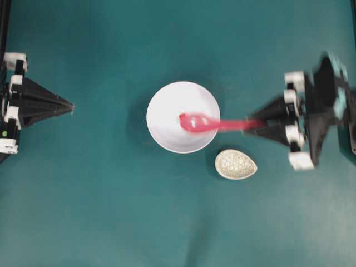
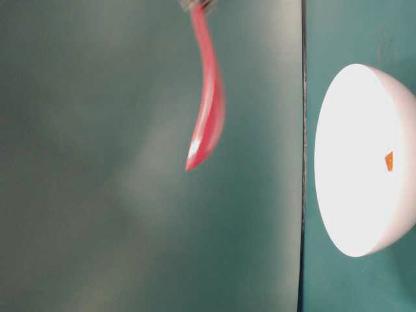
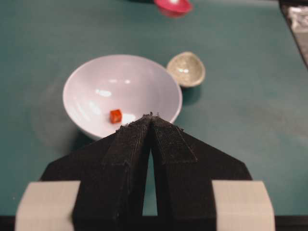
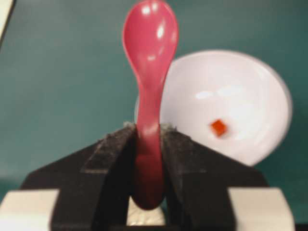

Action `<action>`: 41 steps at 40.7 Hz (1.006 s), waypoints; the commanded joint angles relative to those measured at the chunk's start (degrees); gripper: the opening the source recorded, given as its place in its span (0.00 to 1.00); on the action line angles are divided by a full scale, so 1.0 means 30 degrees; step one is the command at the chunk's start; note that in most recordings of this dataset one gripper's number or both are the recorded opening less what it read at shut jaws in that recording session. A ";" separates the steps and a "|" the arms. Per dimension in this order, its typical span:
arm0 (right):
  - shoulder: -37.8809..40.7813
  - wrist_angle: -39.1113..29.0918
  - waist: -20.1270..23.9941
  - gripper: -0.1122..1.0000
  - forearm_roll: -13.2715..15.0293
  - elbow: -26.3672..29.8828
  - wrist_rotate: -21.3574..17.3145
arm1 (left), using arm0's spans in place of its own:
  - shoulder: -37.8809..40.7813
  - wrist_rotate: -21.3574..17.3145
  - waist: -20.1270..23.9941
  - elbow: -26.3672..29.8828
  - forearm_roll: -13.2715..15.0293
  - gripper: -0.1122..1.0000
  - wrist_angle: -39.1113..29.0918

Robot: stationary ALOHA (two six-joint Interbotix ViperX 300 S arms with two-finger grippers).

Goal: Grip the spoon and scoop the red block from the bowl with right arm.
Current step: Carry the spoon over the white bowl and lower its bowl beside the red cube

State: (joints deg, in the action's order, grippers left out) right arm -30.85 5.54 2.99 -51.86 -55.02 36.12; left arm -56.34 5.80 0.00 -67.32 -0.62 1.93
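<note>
Overhead view: right arm (image 1: 320,111) motion-blurred, cut by frame edge at 3 o'clock. Spoon (image 1: 214,123) smeared; its scoop partly hides red block. Left gripper (image 1: 69,107) body clipped at 9 o'clock.

Table-level view: bowl (image 2: 364,162) cropped at 3 o'clock; spoon handle exits at 12 o'clock, only gripper fingertips seen.

Left wrist view: spoon scoop clipped at 12 o'clock.

A small oval speckled dish (image 1: 236,164) sits on the teal tabletop (image 1: 100,211).
</note>
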 commanded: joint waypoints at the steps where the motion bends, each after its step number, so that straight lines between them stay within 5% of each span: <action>1: -0.0029 -0.3252 -0.2139 0.32 0.0059 0.1875 0.0000 | 0.0059 0.0000 0.0000 0.0557 -0.0059 0.10 0.0088; 10: 0.1289 -0.8965 -0.5654 0.32 0.0059 0.5156 -0.0879 | 0.0088 0.0000 0.0000 0.0557 -0.0059 0.10 0.0059; 19: 0.3633 -1.2539 -0.7002 0.32 0.0557 0.7178 -0.4336 | 0.0059 -0.0088 0.0000 0.0557 -0.0059 0.10 0.0059; 34: 0.6855 -1.7900 -0.6768 0.32 0.6826 1.0430 -1.0313 | 0.0146 -0.0322 0.0000 0.0527 -0.0088 0.10 0.0059; 41: 0.7676 -1.8926 -0.5859 0.32 0.9932 1.1221 -1.2041 | 0.0176 -0.0322 0.0000 0.0527 -0.0117 0.10 0.0059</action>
State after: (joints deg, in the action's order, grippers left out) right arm -7.82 -50.54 -16.00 -25.22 -23.73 1.05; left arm -56.25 4.92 0.00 -67.32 -0.79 1.85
